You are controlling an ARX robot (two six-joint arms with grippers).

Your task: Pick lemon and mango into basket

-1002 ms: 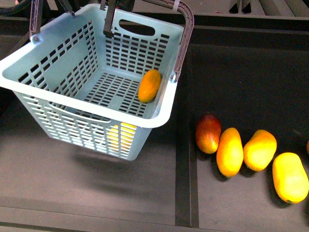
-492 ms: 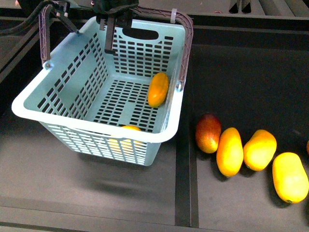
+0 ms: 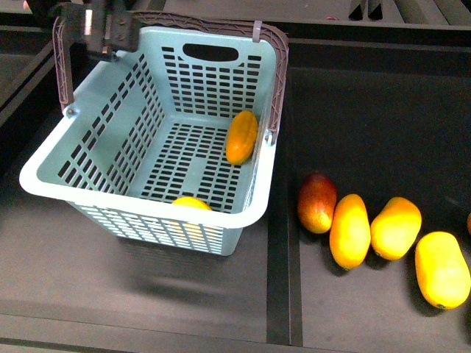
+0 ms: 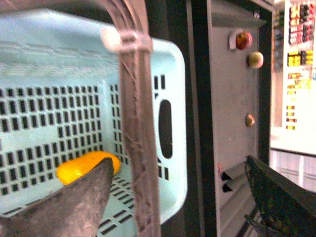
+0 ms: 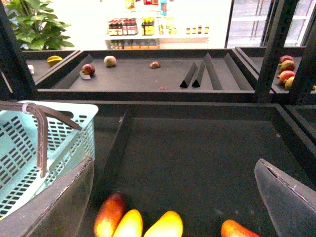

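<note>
The aqua basket (image 3: pixel 243 215) rests on the dark shelf at centre-left, its mauve handles (image 3: pixel 277 81) raised. Inside it a mango (image 3: pixel 241 137) leans against the right wall, and the lemon (image 3: pixel 190 205) lies by the front wall. My left gripper (image 3: pixel 107 29) is open at the basket's far left corner and holds nothing. In the left wrist view my left gripper (image 4: pixel 177 207) is open, with a handle (image 4: pixel 138 123) and the mango (image 4: pixel 89 165) in sight. My right gripper (image 5: pixel 173 207) is open and empty above the loose mangoes. It is out of the front view.
To the right of the basket lie a reddish mango (image 3: pixel 318 202) and three yellow-orange ones (image 3: pixel 350 230) (image 3: pixel 396 228) (image 3: pixel 442 269). A raised divider (image 3: pixel 278 243) runs between the basket and them. The right wrist view shows the basket (image 5: pixel 29 148) and back shelves with scattered fruit (image 5: pixel 109 60).
The basket has come down from a tilted, lifted pose and now sits level. My left gripper has moved left from the far handle. The lemon now shows over the front rim.
</note>
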